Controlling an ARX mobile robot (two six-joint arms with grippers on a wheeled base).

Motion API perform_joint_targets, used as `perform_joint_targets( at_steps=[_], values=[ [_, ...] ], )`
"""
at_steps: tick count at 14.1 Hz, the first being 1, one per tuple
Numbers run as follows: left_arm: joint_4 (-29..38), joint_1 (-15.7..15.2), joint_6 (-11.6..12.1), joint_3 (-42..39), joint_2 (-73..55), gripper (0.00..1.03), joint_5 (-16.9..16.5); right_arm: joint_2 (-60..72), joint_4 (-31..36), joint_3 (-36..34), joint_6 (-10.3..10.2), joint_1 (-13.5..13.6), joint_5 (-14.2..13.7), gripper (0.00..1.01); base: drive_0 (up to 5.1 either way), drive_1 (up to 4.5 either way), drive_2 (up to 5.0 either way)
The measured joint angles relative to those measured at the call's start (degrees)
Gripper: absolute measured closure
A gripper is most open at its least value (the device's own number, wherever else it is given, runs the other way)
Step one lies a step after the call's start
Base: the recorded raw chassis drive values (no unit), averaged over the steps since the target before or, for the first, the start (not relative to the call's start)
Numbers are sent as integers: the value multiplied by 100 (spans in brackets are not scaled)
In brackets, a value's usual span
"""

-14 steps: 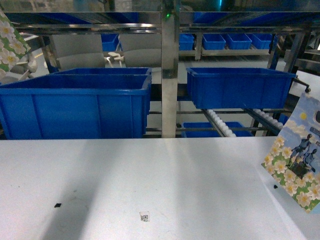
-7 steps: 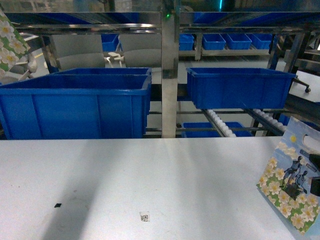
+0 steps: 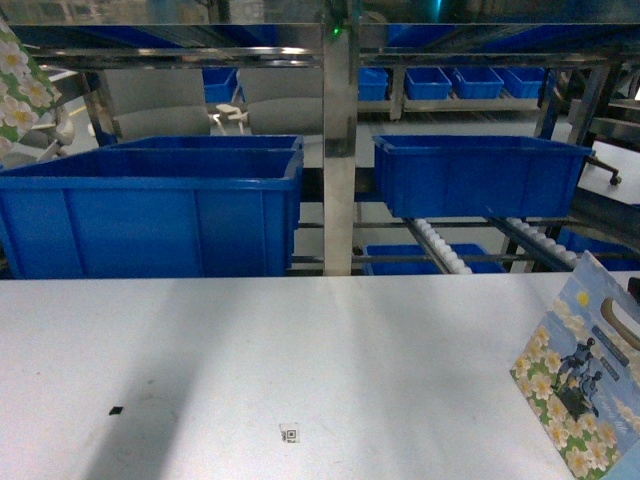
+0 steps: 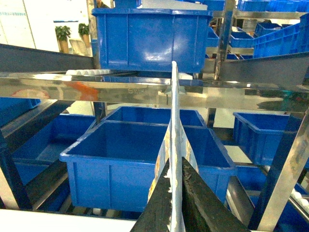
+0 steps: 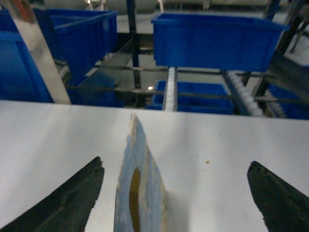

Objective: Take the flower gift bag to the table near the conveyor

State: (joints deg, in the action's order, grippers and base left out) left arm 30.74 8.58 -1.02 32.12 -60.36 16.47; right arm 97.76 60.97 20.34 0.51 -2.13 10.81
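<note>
A flower gift bag (image 3: 578, 378) with white blossoms and a blue sky print leans on the white table (image 3: 300, 350) at its right edge. In the right wrist view this bag (image 5: 140, 188) stands edge-on between the fingers of my right gripper (image 5: 176, 162). That gripper is wide open, with the bag nearer its left finger. My left gripper (image 4: 176, 164) is shut on the thin edge of a second flowered bag (image 4: 175, 111), held up in front of the conveyor; that bag shows at the head view's top left (image 3: 20, 85). The conveyor's white rollers (image 3: 440, 248) slope behind the table.
Large blue bins (image 3: 150, 210) (image 3: 480, 175) sit on the steel rack, with a shiny upright post (image 3: 340, 140) between them. More blue bins (image 3: 450, 82) stand on shelves further back. A small code mark (image 3: 289, 433) and a black speck (image 3: 115, 410) lie on the tabletop.
The bag at the right has sunk lower and tilted, from hanging above the table's right edge to resting on it. The left bag has not moved.
</note>
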Motion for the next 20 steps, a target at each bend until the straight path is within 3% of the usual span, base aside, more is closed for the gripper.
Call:
perform_joint_targets(
  at_steps=[1, 2, 5, 7, 10, 13, 17, 20],
  values=[
    [-2, 0, 0, 0, 0, 100, 0, -363, 57, -133, 68, -39, -201, 6, 0, 0, 0],
    [2, 0, 0, 0, 0, 100, -2, -835, 90, -254, 105, -98, -457, 3, 0, 0, 0],
    [-2, 0, 0, 0, 0, 100, 0, -2299, -599, -603, 221, -168, -1032, 3, 0, 0, 0],
    [-2, 0, 0, 0, 0, 100, 0, -3451, -1290, -861, 232, -205, -1259, 3, 0, 0, 0],
    [-2, 0, 0, 0, 0, 100, 0, -5486, -3003, -1331, 164, -138, -1794, 3, 0, 0, 0],
    [-2, 0, 0, 0, 0, 100, 0, -7960, -5364, -1547, -9, 531, -2061, 3, 0, 0, 0],
    [11, 2, 0, 0, -2, 100, 2, -8037, -5366, -1561, 20, 588, -2194, 3, 0, 0, 0],
    [326, 212, -70, -125, -402, 100, 131, -8037, -5366, -1561, 20, 588, -2194, 3, 0, 0, 0]
  ],
)
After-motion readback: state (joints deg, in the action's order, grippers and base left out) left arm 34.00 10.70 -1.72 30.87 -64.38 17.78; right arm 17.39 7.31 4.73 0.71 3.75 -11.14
